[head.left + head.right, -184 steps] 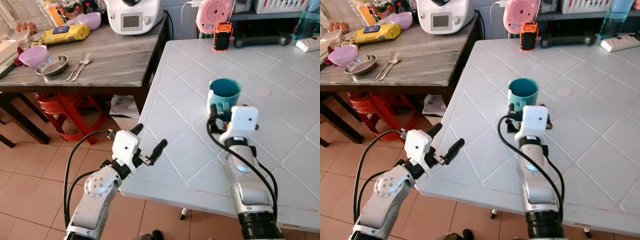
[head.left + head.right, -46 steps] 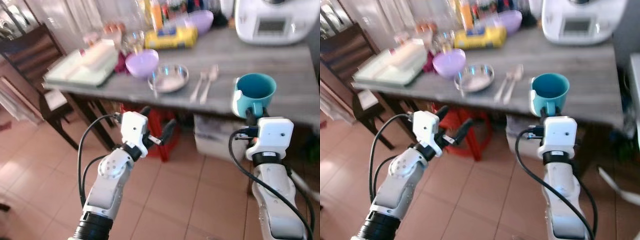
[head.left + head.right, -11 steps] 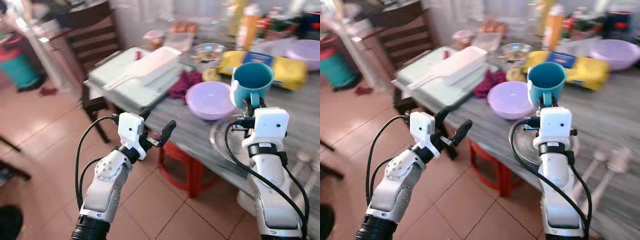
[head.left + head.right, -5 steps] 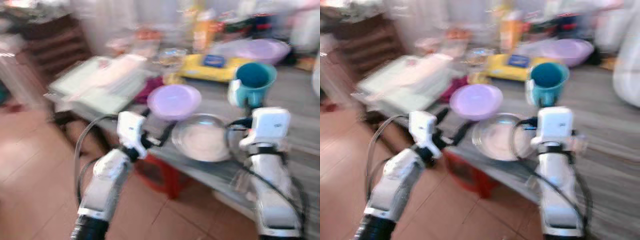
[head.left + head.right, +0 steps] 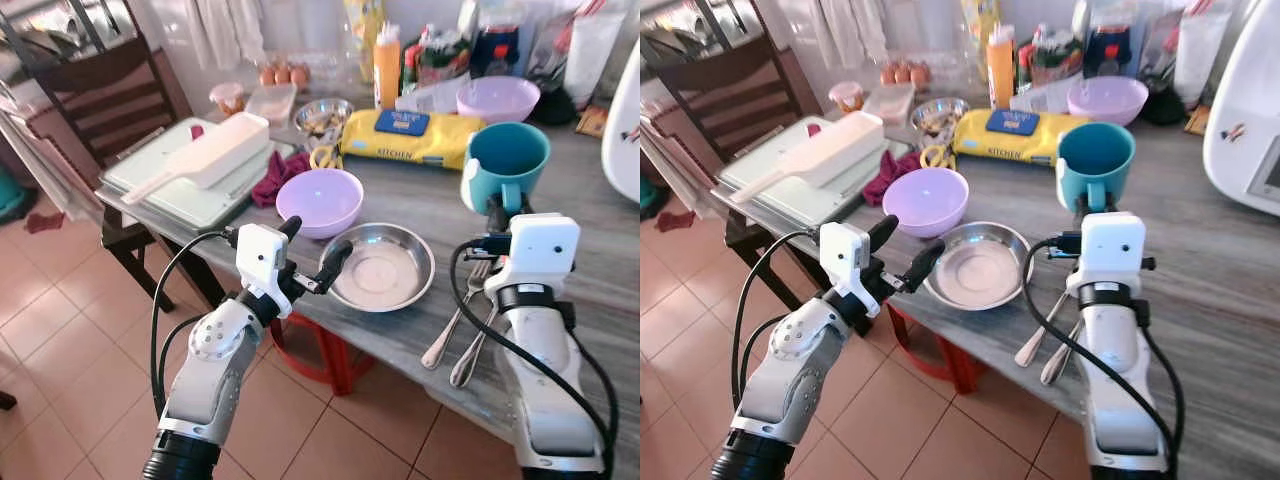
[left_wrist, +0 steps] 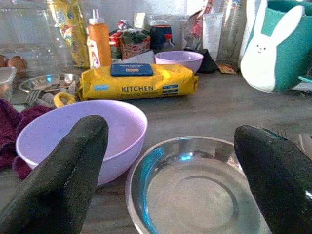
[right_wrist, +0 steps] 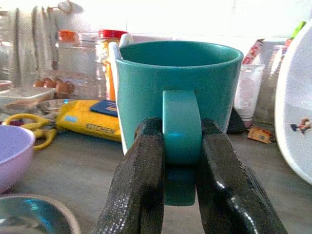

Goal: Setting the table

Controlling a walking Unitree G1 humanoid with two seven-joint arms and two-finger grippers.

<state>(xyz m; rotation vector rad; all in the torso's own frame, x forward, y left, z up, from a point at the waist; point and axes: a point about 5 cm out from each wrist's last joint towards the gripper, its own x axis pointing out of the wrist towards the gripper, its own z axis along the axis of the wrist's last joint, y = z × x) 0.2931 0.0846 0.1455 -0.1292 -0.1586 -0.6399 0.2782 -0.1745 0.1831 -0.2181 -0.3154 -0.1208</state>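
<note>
R end effector (image 7: 178,161) clamped on teal mug (image 5: 506,165) handle; L end effector (image 5: 312,255) fingers apart nr steel bowl (image 5: 383,267).

mug (image 5: 505,165): teal, white rabbit on its side
near bowl (image 5: 319,200): lilac
far bowl (image 5: 497,98): lilac
dish (image 5: 381,267): plain silver
wipes pack (image 5: 410,138): yellow, blue label
bottle (image 5: 387,72): orange
cloth (image 5: 277,172): maroon
table (image 5: 590,250): grey woodgrain

Teal mug (image 5: 506,165), white bunny shape on its side, upright and empty, handle pinched in right claw (image 7: 180,161), held above grey desk (image 5: 590,270) near fork and spoon (image 5: 462,325).
</note>
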